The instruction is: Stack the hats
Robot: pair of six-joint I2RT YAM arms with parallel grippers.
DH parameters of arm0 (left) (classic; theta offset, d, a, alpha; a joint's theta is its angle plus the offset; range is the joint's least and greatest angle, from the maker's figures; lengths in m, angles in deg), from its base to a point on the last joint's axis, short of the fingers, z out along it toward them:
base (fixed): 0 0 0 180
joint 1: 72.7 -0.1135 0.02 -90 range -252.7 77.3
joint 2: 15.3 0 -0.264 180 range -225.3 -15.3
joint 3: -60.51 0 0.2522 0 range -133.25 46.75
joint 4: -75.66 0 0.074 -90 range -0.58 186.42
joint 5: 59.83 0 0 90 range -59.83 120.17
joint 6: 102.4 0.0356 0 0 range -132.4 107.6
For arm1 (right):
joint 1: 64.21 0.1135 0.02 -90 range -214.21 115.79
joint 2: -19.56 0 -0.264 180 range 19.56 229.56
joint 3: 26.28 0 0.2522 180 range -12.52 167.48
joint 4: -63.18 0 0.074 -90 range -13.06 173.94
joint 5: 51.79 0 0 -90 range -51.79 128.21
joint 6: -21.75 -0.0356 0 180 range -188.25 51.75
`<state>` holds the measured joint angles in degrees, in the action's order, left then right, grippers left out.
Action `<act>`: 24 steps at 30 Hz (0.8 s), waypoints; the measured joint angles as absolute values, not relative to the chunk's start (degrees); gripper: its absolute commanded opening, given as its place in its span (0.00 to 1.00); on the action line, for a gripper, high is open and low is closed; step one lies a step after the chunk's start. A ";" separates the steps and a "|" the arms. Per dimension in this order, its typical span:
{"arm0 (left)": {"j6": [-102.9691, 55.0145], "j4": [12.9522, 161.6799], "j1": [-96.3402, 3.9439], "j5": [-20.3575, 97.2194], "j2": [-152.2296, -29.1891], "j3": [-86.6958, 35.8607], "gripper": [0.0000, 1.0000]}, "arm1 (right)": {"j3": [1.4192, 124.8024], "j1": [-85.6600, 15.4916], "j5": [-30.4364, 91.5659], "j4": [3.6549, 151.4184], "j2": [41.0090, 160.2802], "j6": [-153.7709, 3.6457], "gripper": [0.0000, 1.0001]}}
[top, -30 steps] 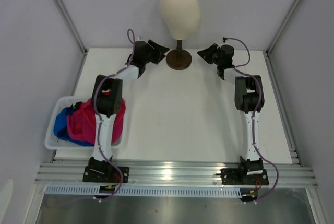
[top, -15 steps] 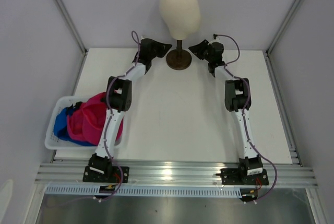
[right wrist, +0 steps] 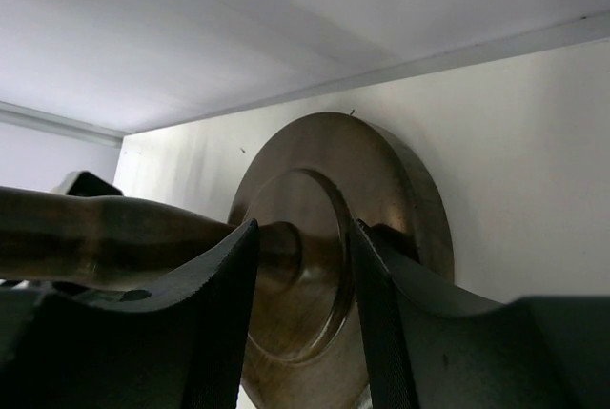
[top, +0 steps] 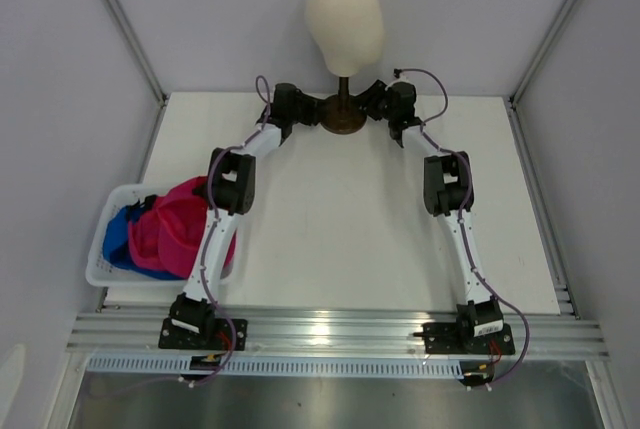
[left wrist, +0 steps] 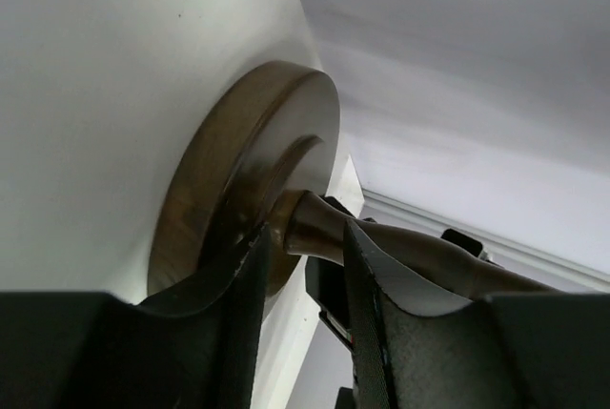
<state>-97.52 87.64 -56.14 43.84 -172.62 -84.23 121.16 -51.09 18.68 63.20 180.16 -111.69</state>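
The hats lie in a heap at the left of the top view: magenta-pink ones [top: 175,234] over a royal blue one [top: 118,234]. Both grippers are far from them, at the back of the table. My left gripper [top: 305,107] [left wrist: 305,233] is open. Its fingertips reach the foot of the brown stand's post [left wrist: 315,218] from the left. My right gripper [top: 375,101] [right wrist: 305,233] is open too, and its fingertips flank the same post [right wrist: 281,249] from the right. Neither one holds a hat.
A white mesh basket [top: 98,271] at the table's left edge holds the hats. The cream mannequin head [top: 345,9] stands on a round brown base [top: 343,125] [left wrist: 238,171] [right wrist: 400,190] at the back centre, close to the rear wall. Metal rails run along the near edge.
Both arms have swung inward from either side and lowered to the stand's post. The right jaws have spread wider; the left jaws have narrowed.
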 measured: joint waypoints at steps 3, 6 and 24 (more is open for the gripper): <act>-96.14 90.87 -56.14 43.40 -171.96 -84.73 0.46 | 121.21 -50.93 18.74 65.37 179.48 -110.18 0.47; -94.63 93.41 -55.94 42.75 -171.11 -84.66 0.49 | 120.60 -50.91 18.92 68.38 178.12 -108.43 0.47; -85.87 99.94 -56.62 39.47 -168.77 -85.56 0.61 | 119.37 -51.20 24.05 79.79 174.76 -98.84 0.65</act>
